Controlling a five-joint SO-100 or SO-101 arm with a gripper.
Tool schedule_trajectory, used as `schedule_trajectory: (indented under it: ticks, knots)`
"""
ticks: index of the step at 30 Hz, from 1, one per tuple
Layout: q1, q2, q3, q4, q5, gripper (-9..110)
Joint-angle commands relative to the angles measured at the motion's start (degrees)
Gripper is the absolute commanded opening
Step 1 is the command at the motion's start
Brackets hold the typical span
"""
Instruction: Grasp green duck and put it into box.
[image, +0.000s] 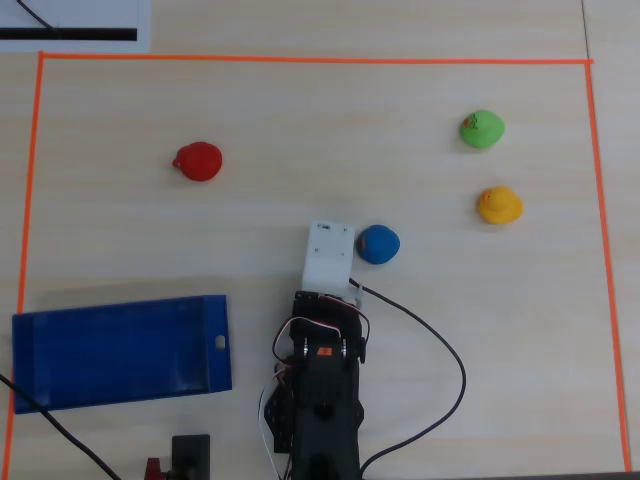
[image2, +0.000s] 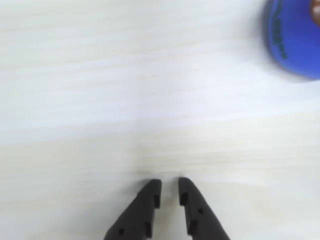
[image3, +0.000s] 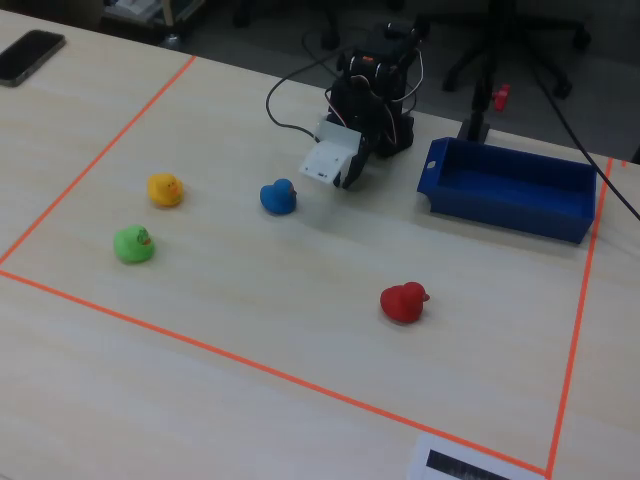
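The green duck (image: 482, 130) sits at the far right of the taped area in the overhead view, and at the left in the fixed view (image3: 133, 244). It is out of the wrist view. The box (image: 120, 350) is a flat dark blue tray, empty, left of the arm's base; it also shows in the fixed view (image3: 505, 185). My gripper (image2: 170, 187) hangs folded close to the base under the white wrist housing (image: 328, 255). Its jaws stand nearly together with only a narrow slit, nothing between them, over bare table. It is far from the green duck.
A blue duck (image: 378, 244) lies just right of the gripper and shows at the wrist view's top right (image2: 295, 35). A yellow duck (image: 499, 204) sits below the green one. A red duck (image: 199, 161) lies at the far left. Orange tape (image: 300, 59) frames the area.
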Motion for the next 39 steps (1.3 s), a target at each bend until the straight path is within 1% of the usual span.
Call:
schedule_trajectory:
  ticks: [1,3,5,9,10,12,15,18,22,24,25,27,29,32,35,39]
  knots:
    - [7.91,-12.66,-12.22,-5.27,-1.67,6]
    - [14.24,-22.59,-23.47,-13.62,4.31,1]
    - [19.60,-31.73,-34.28,-19.60,7.91,0]
    - [29.36,-49.83,-59.94,-19.42,8.70,0]
    - [31.73,-53.88,-66.71,-20.30,12.66,0]
    - [36.30,-61.44,-79.37,-24.17,16.52,0]
    - [40.61,-70.58,-91.93,-27.86,12.74,0]
    - [42.98,-78.05,-100.02,-31.29,9.93,1]
    - [45.53,-86.57,-105.91,-38.41,7.82,8]
    - [46.05,-90.00,-108.37,-40.96,7.38,16]
    - [46.05,-91.05,-109.69,-40.78,6.94,19]
    - [45.09,-92.99,-111.97,-39.73,5.54,29]
    - [43.33,-93.60,-111.45,-41.13,4.13,32]
    - [40.43,-95.10,-111.97,-42.01,4.31,40]
    - [37.88,-99.23,-119.36,-33.57,5.27,44]
    - [34.45,-107.14,-131.13,-22.06,6.06,44]
